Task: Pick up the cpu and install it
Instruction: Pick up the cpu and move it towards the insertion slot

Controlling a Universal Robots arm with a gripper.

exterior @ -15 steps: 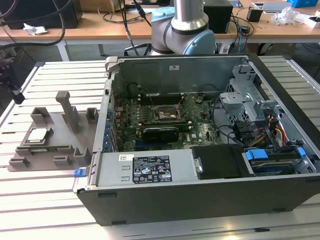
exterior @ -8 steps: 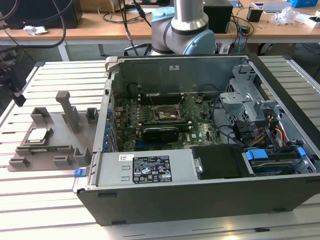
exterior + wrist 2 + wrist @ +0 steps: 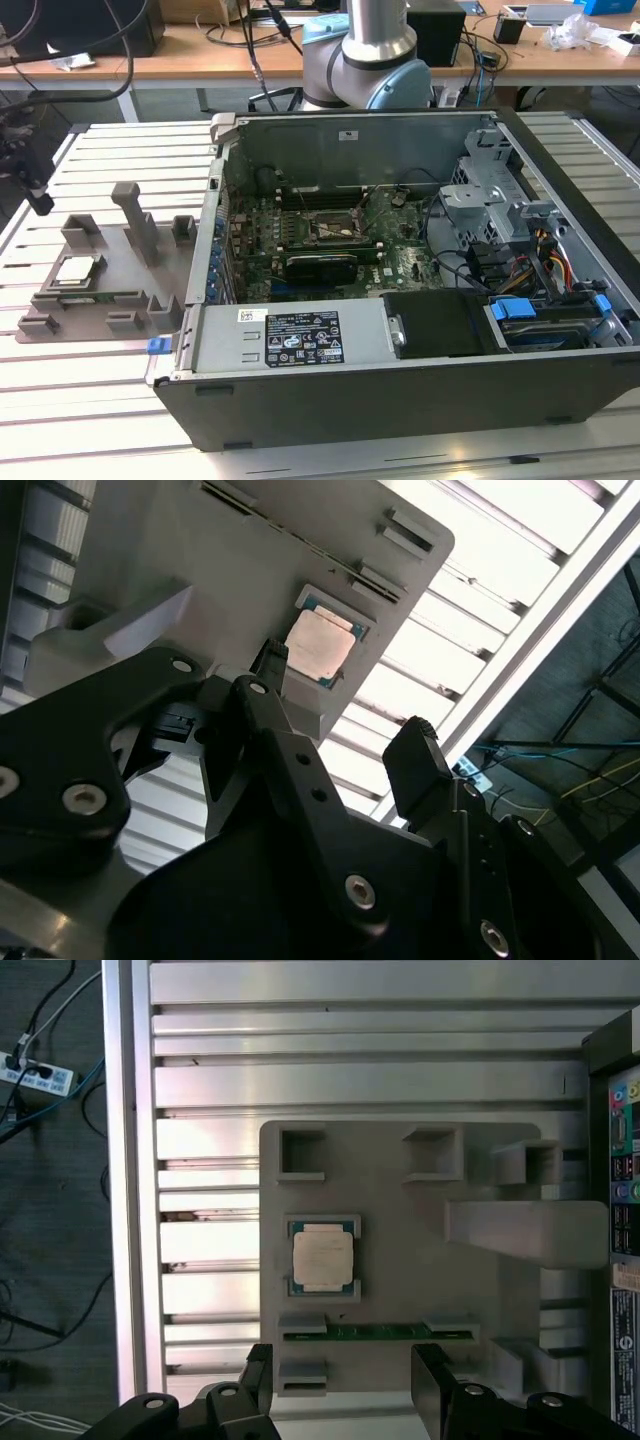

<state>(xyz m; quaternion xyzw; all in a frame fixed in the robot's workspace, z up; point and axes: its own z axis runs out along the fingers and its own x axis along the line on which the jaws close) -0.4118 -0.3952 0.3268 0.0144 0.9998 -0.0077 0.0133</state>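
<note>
Gripper hangs above the tray edge with its two dark fingers spread wide and nothing between them; we see it released in both wrist views. Cpu lies flat, silvery top up, in a square recess of the grey plastic tray, apart from the fingertips and untouched. Between the cpu and the gripper we note a thin green strip lying in a slot of the tray. We also see raised blocks on the tray and a tall upright post. The tray rests on a slatted aluminium table. In the exterior view the tray sits at the exterior view's left, and an open computer case stands just beside it toward the exterior view's right. We see the motherboard exposed inside, with a dark square socket frame near its middle. The robot arm base stands behind the case.
</note>
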